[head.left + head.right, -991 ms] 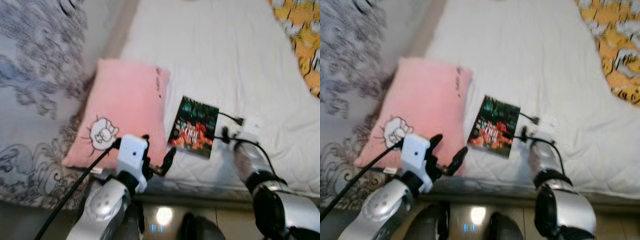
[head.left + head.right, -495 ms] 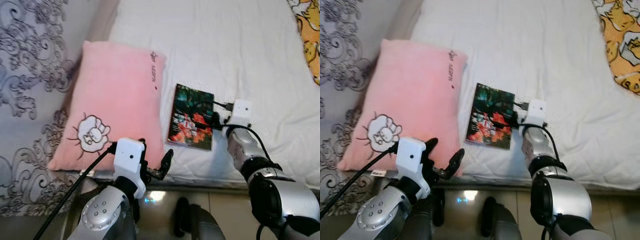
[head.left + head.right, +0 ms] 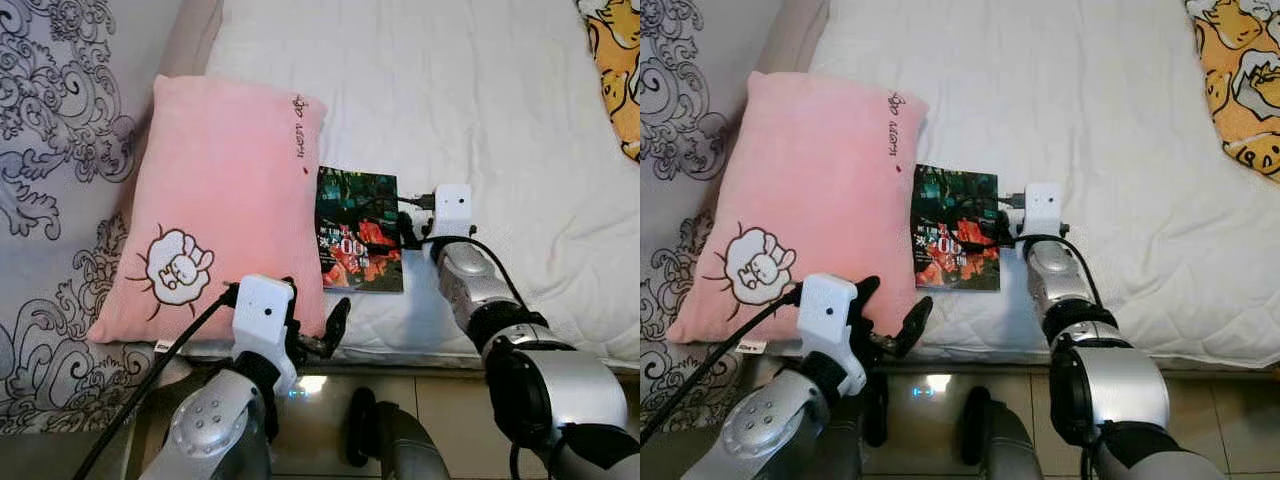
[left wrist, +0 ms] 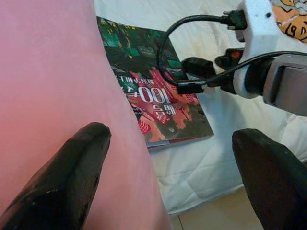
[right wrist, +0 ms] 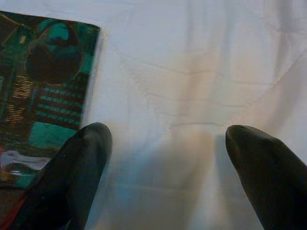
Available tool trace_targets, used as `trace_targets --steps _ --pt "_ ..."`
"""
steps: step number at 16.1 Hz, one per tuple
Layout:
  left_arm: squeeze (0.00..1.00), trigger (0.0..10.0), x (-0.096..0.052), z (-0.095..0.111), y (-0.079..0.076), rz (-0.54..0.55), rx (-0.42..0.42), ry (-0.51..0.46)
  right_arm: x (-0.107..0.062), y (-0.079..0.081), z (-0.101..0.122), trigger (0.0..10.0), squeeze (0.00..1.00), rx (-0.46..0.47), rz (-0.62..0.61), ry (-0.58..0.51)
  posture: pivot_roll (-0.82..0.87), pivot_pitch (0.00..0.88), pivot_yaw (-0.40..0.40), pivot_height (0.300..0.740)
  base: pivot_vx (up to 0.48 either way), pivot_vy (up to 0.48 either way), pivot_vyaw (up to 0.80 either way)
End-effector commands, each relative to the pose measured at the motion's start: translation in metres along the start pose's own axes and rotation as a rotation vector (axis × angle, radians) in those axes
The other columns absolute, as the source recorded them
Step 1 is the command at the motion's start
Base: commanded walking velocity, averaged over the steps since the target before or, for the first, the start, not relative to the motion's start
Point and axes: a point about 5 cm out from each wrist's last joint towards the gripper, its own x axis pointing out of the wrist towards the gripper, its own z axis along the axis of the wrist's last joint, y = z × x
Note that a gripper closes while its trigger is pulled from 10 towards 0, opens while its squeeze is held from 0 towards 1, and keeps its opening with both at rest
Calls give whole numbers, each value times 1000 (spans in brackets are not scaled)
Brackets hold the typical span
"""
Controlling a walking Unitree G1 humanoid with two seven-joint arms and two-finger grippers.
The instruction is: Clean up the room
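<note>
Now pushing the book up against the pillow.
White bed (image 3: 480, 90), pink pillow (image 3: 225, 190), then the book (image 3: 358, 242) flat just beside it: my right gripper (image 5: 165, 158) is spread at its edge and should slide one finger underneath; my left gripper (image 4: 168, 167) waits agape near the pillow's corner.
</note>
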Motion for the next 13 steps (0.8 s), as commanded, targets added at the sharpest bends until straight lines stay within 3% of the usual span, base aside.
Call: trace_targets --steps 1,3,5,7,9,10,11,12,13 --pt "0 10000 5 -4 -2 -19 -9 -3 -7 -24 -20 10000 0 -35 -80 27 272 206 -91 736 0 0 0" --pt "0 10000 13 -9 7 -28 34 -8 -18 -44 -34 10000 0 -21 -142 -20 245 99 -109 736 0 0 0" --pt "0 10000 20 -26 36 -11 98 30 -40 -59 -58 10000 0 4 -209 -94 205 0 -107 736 0 0 0" --pt "0 10000 32 -24 72 120 96 13 -84 -71 -69 10000 0 59 -343 -268 181 0 -95 736 0 0 0" --pt "0 10000 48 -12 82 148 120 -37 -102 -63 -80 10000 0 119 -369 -237 155 0 -82 736 0 0 0" --pt "0 10000 58 0 82 124 171 -108 -107 -45 -85 10000 0 130 -252 -243 131 0 -69 736 0 -480 0" --pt "0 10000 61 1 81 112 177 -127 -106 -43 -91 10000 0 139 -238 -216 116 0 -60 736 0 -480 0" --pt "0 10000 74 -2 78 86 155 -137 -96 -42 -110 10000 0 90 -226 -88 79 0 -38 736 0 -480 0" --pt "0 10000 80 -5 75 78 130 -133 -95 -42 -118 10000 0 64 -219 -25 70 0 -33 736 0 -480 0"
